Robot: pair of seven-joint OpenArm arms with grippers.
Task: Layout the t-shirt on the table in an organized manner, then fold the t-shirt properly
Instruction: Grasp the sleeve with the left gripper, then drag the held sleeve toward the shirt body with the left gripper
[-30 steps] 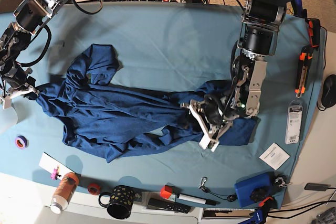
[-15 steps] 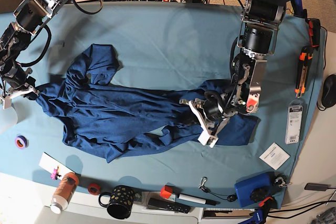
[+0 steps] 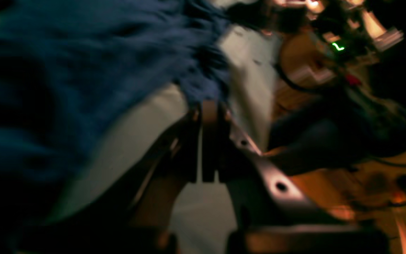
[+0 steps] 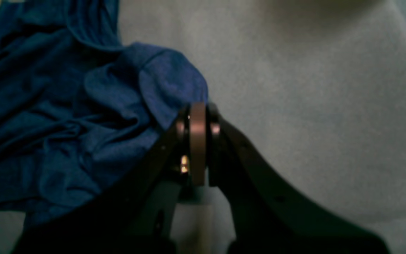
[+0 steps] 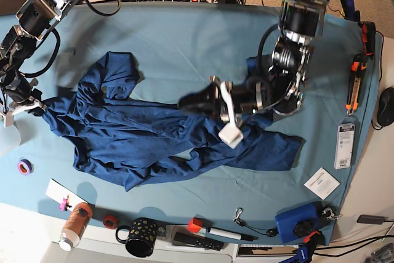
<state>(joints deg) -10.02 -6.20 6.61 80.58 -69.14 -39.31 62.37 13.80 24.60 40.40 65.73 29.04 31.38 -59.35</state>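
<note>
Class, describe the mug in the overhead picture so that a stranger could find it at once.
Start at the wide table spread with light teal-blue cloth and follow its white near edge. The black ceramic mug with yellow dots stands there, between a small red tape ring and a black remote; nothing else nearby is spotted.

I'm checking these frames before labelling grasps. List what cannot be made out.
- Left wrist view: motion blur smears the t-shirt and the left gripper; whether its fingers pinch cloth is unreadable.
- Base view: the left gripper is blurred, and the arm above it hides part of the shirt.
- Base view: the right gripper sits at the frame's left edge, too small to judge.
- Right wrist view: dark fingers hide the contact point.
</note>
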